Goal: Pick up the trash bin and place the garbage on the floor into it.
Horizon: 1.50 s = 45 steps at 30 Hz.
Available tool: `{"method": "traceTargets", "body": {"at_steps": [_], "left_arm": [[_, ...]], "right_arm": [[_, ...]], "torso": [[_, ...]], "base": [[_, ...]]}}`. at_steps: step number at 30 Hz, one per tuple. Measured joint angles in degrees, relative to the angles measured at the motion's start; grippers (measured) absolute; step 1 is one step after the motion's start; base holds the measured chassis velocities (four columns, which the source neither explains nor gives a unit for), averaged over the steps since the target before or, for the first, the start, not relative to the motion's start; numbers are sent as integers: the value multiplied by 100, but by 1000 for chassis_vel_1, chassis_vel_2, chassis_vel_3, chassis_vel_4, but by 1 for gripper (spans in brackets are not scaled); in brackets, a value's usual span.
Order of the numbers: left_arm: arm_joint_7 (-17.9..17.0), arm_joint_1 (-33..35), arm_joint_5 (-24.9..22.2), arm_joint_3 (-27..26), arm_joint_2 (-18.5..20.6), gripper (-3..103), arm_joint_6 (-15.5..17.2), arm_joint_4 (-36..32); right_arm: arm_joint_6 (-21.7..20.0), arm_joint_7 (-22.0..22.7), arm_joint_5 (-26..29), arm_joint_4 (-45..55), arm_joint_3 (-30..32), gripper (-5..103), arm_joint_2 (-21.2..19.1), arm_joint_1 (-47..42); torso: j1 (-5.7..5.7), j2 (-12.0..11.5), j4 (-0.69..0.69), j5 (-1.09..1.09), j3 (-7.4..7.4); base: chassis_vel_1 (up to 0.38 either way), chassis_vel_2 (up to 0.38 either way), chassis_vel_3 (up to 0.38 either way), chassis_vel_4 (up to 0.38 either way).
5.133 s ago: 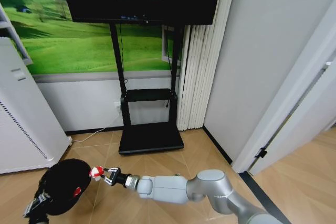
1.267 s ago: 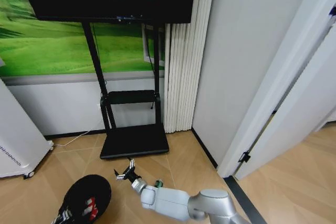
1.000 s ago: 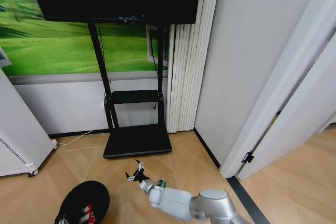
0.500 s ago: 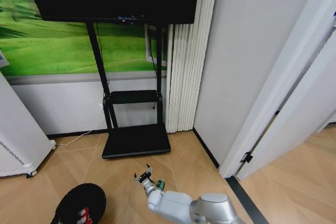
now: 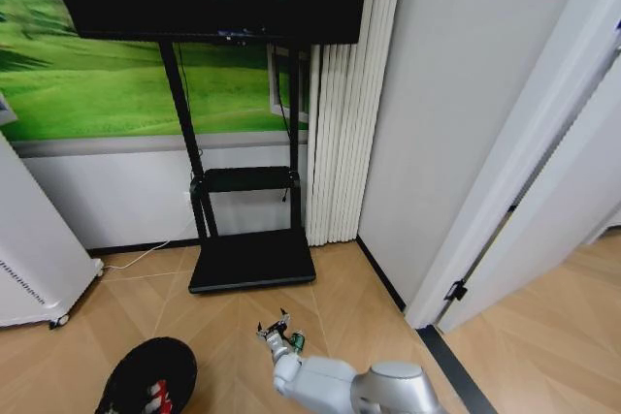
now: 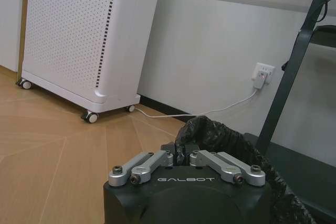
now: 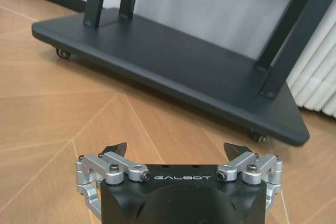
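Garbage bottle [image 5: 298, 340] (clear plastic, probably) beside splayed, empty right gripper [image 5: 274, 325].

The small black round trash bin [image 5: 146, 378] is cut off by the head view's lower edge, its base hidden, and the red-and-white pieces [image 5: 158, 396] inside it are too small to make out. The small clear plastic bottle with a green label [image 5: 298, 341] lies partly hidden behind the right end effector [image 5: 274, 328]. In the left wrist view, the left end effector [image 6: 181, 157] hides most of the bin's black liner [image 6: 220, 137].
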Motion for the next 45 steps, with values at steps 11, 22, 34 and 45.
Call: {"method": "traceTargets", "body": {"at_steps": [11,22,34,45], "left_arm": [[-7,-87,-3,43,4,8,59,99],[-46,-164,10,71,1,8,104,123],[-85,-140,30,75,26,8,132,35],[-95,-126,26,66,21,8,132,-18]], "right_arm": [[-170,74,346,-112,215,100,0,-133],[-313,308,516,-47,523,100,0,-318],[-429,378,807,-113,707,100,0,-406],[-469,417,907,-160,896,100,0,-494]], "torso": [[0,0,-1,-3,1],[0,-1,0,-2,1],[0,-1,0,-2,1],[0,-1,0,-2,1]], "base": [[0,0,0,0],[0,0,0,0],[0,0,0,0],[0,0,0,0]]}}
